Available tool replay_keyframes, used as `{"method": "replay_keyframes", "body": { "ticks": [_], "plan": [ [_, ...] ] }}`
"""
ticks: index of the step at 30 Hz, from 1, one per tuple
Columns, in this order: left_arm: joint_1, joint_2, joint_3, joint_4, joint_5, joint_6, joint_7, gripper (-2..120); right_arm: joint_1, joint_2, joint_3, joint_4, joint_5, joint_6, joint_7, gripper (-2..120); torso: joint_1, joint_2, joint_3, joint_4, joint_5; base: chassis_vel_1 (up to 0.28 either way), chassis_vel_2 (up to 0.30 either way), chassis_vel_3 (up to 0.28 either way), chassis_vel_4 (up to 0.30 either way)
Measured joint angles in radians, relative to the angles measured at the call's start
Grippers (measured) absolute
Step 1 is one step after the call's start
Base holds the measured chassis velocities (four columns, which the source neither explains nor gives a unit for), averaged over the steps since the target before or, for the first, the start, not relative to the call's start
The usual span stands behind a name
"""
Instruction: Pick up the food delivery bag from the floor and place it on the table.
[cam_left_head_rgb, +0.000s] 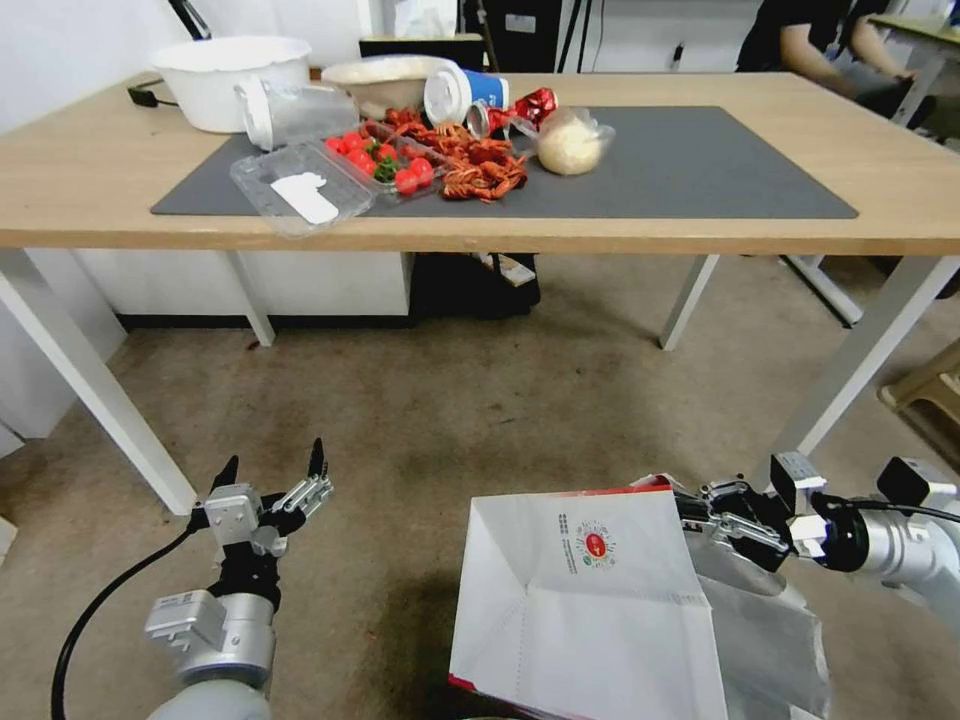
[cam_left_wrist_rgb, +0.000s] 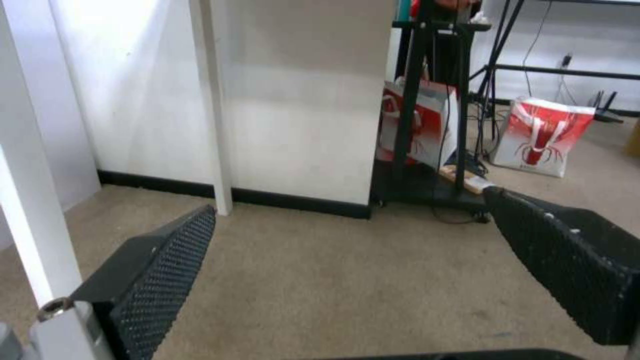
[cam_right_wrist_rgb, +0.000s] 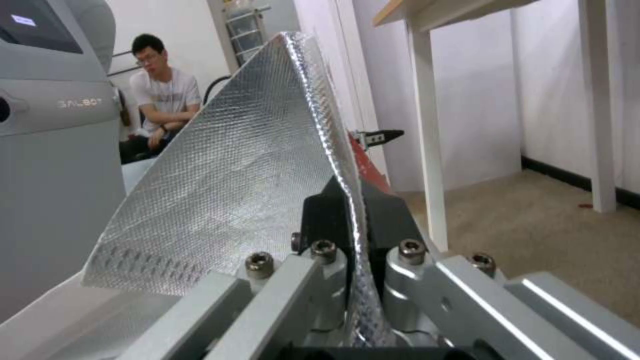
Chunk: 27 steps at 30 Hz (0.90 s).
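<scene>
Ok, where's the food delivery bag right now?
In the head view, the food delivery bag is low on the robot's right, before the table, its foil edge pinched by the right gripper.

I see a big white bowl at the back. A clear cup lies on its side just in front of it. A clear box sits open with little red tomatoes in it. Red crayfish are piled right beside the tomatoes. A bun in a clear bag rests near them. Two red and white bags stand far off.
</scene>
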Motion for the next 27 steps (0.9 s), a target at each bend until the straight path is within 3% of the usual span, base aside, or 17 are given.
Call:
{"method": "replay_keyframes", "body": {
  "ticks": [27],
  "plan": [
    [0.001,0.000,-0.004,-0.004,0.006,0.000,-0.005,100,-0.007,0.008,0.002,0.016,-0.001,0.000,0.006,0,0.025,0.102,0.078,-0.0001,0.0000,0.000,0.000,0.000,0.000]
  ]
}}
